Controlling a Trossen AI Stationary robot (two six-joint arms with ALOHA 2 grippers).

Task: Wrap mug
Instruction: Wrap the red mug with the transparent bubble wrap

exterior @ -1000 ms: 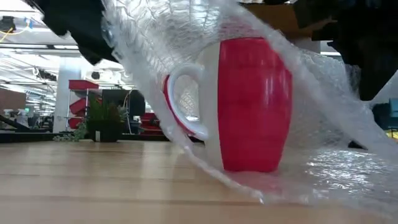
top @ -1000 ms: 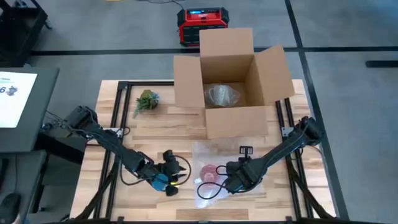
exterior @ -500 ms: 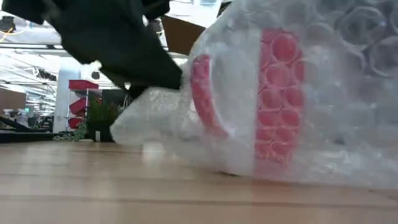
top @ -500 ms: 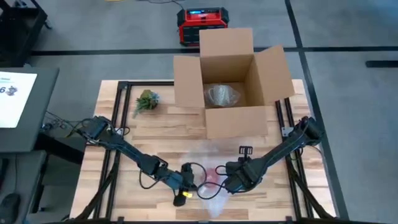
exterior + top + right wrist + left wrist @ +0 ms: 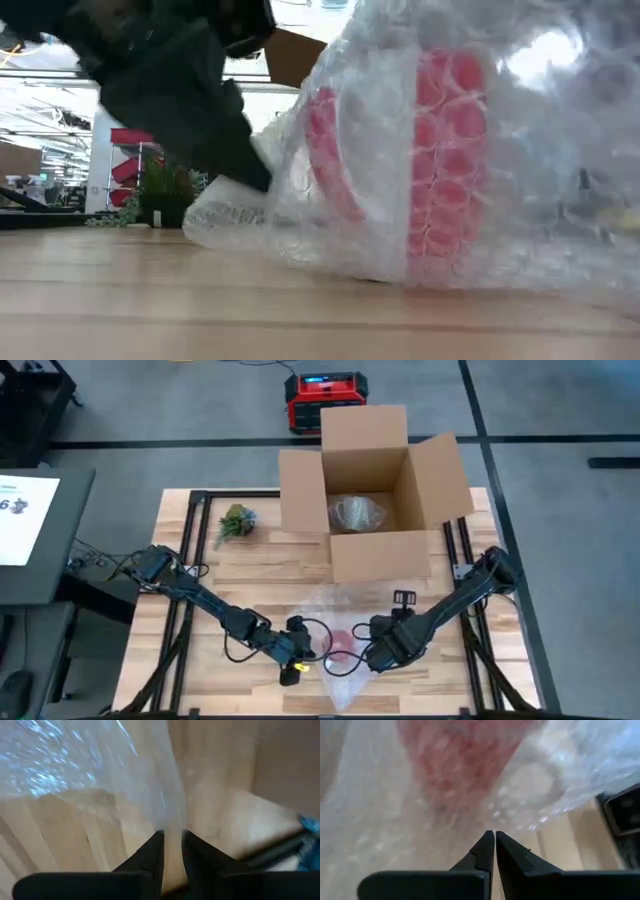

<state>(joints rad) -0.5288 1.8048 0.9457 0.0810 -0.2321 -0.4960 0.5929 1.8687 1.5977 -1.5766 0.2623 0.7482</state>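
The red-and-white ceramic mug (image 5: 430, 160) is sitting on the wooden tabletop (image 5: 250, 560) before the open cardboard box (image 5: 372, 490), shrouded in clear bubble wrap (image 5: 330, 210). Left jaws (image 5: 494, 851) are clenched on the wrap beside the mug, apparently folding it over; right jaws (image 5: 172, 851) are slightly open, holding no wrap.

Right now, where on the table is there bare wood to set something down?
Bare wood lies between the plant and the left tool, and on the table's front right corner. It is crowded around the bubble wrap and mug, at the right tool, below the cardboard box.
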